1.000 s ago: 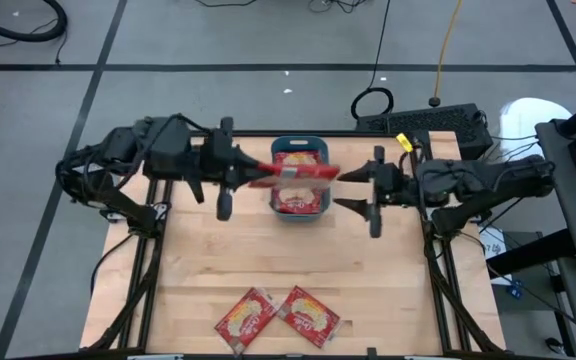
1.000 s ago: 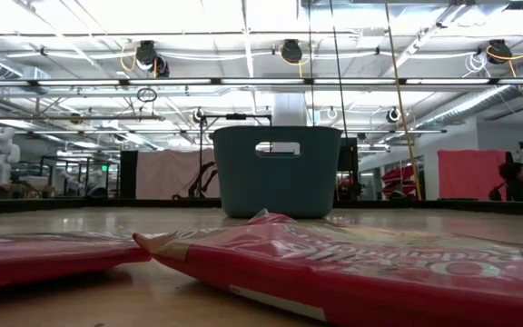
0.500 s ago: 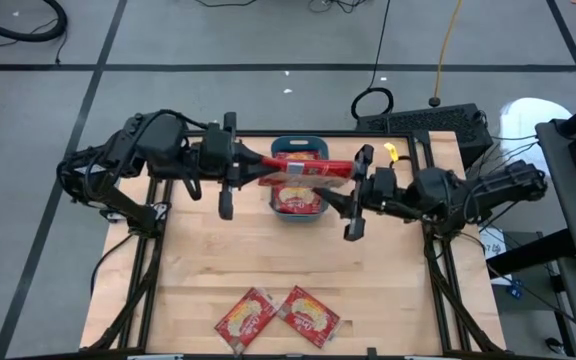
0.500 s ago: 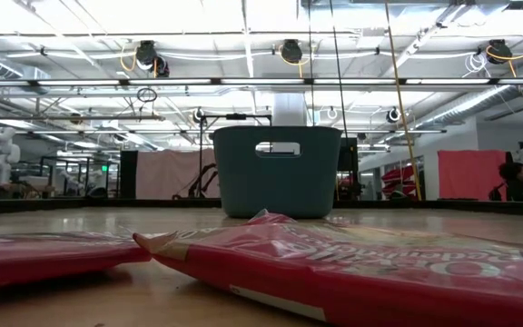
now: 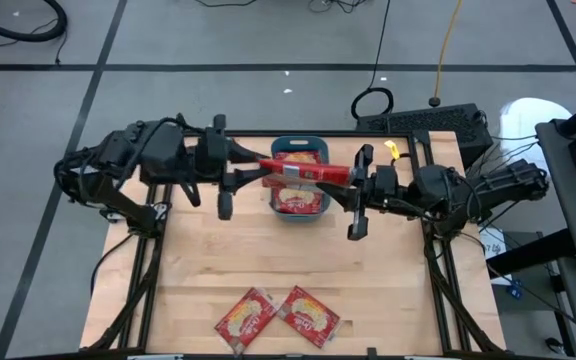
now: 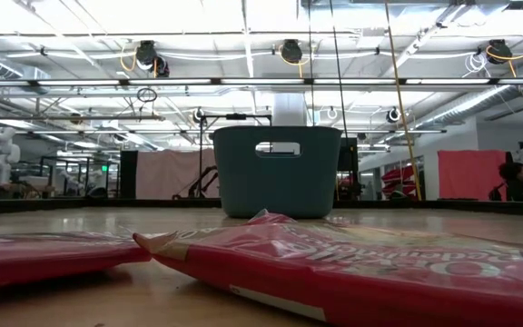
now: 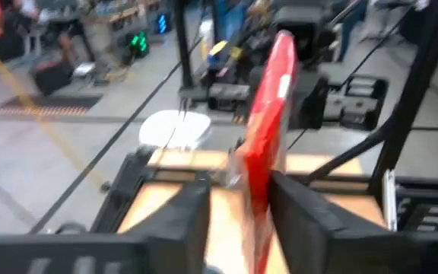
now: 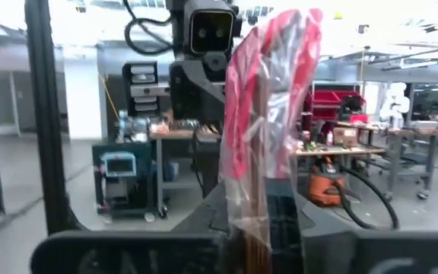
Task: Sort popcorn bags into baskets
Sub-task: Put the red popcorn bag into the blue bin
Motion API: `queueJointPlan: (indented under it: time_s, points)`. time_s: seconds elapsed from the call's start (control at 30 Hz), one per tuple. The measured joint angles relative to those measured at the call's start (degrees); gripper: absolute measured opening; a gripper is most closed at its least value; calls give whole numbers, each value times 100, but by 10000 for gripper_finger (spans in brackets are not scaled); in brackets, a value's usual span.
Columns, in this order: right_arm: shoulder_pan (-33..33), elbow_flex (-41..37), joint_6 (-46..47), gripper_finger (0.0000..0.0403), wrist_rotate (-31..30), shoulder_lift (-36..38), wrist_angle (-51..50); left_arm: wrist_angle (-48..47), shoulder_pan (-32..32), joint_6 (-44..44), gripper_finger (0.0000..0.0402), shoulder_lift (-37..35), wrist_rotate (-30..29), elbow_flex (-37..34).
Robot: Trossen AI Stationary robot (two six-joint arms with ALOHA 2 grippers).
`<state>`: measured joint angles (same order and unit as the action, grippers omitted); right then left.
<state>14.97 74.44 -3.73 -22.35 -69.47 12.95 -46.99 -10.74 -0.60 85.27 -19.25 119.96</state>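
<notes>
One red popcorn bag (image 5: 303,172) hangs in the air over the teal basket (image 5: 298,143), stretched level between my two grippers. My right gripper (image 5: 351,182) is shut on its right end. My left gripper (image 7: 238,194) stands open around its left end (image 7: 258,179). Another bag (image 5: 296,200) lies flat inside the basket. Two more bags (image 5: 245,318) (image 5: 310,312) lie flat on the table near its front edge, and the low view shows them close up (image 6: 379,272). My right gripper pinches the bag's crinkled right end (image 8: 258,205) between its two fingers, coming level from the table's right side. The bag stands on edge, clear of the basket, and reaches out toward the left gripper. My left gripper has the bag's left end between its parted fingers; I cannot tell whether one finger (image 7: 303,217) touches it.
The basket (image 6: 280,173) stands at the middle of the table's far edge. Bare wooden tabletop (image 5: 288,255) lies between the basket and the two near bags. A keyboard (image 5: 428,122) lies beyond the far right corner.
My right gripper has moved toward the table's left, tipped up to level and shut on the bag's free right end. The bag, which sagged at that end, now hangs level. My left gripper's fingers have parted around the left end.
</notes>
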Motion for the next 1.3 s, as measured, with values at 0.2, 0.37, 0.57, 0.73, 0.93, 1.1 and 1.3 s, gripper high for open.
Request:
queueJointPlan:
  time_s: [0.2,0.37,0.57,0.73,0.93,1.1,1.3]
  points:
    - [-71,1,468,7,-5,127,-1254,-286,81,-815,224,-162,-154,291]
    - [-105,-1,744,17,12,20,-1947,-298,536,-923,225,-58,750,344]
    - [-245,-1,824,15,33,-118,-2194,-490,877,-904,209,476,1832,326]
    - [-447,-1,1030,14,14,-116,-2368,-934,866,-255,242,978,2024,326]
    - [-533,-5,1526,14,-7,-118,-3031,-1151,860,213,282,1383,1539,328]
    - [-525,-5,1844,14,14,-171,-3175,-1255,913,573,264,1580,1624,328]
    - [-525,6,1838,13,14,-260,-3228,-1329,1040,386,229,1624,1690,326]
